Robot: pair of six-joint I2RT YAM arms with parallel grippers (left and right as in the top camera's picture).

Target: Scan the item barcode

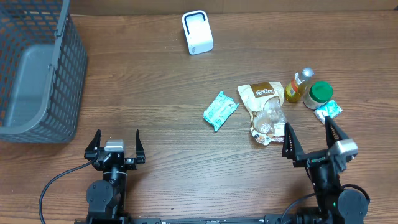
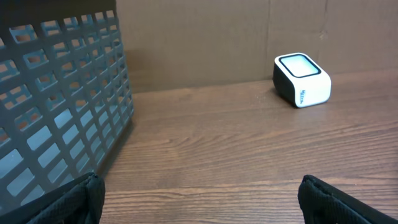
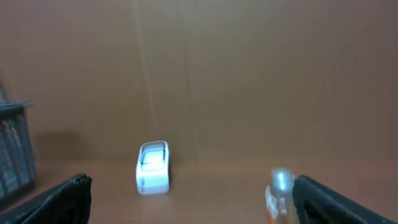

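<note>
Both arms are along the near edge of the brown wooden table [image 1: 155,81], the left gripper [image 1: 117,135] waiting towards the near-left corner and the right gripper [image 1: 307,124], towards the near-right, moving, each with its fingers spread wide and nothing between them. The goods are lying in the right half, ahead of the right gripper: a brown-and-white crinkly plastic snack pouch [image 1: 265,106] with a clear window, a flat teal foil sachet [image 1: 220,110] to its left, a small yellow bottle [image 1: 296,87], a green-lidded jar [image 1: 319,94] and a small teal packet [image 1: 328,110] close together towards the right edge. The white box-shaped barcode scanner [image 1: 198,32] is standing at the far edge near the middle, well apart from them, and a grey plastic lattice basket [image 1: 68,74] is filling the far-left corner. Which item is meant is not showing; the snack pouch is looking likeliest, being nearest. It is probably light, soft and slippery, crumpling under pressure, so taking it by a sealed edge seems wisest, sparing the contents and leaving the printed faces uncovered
</note>
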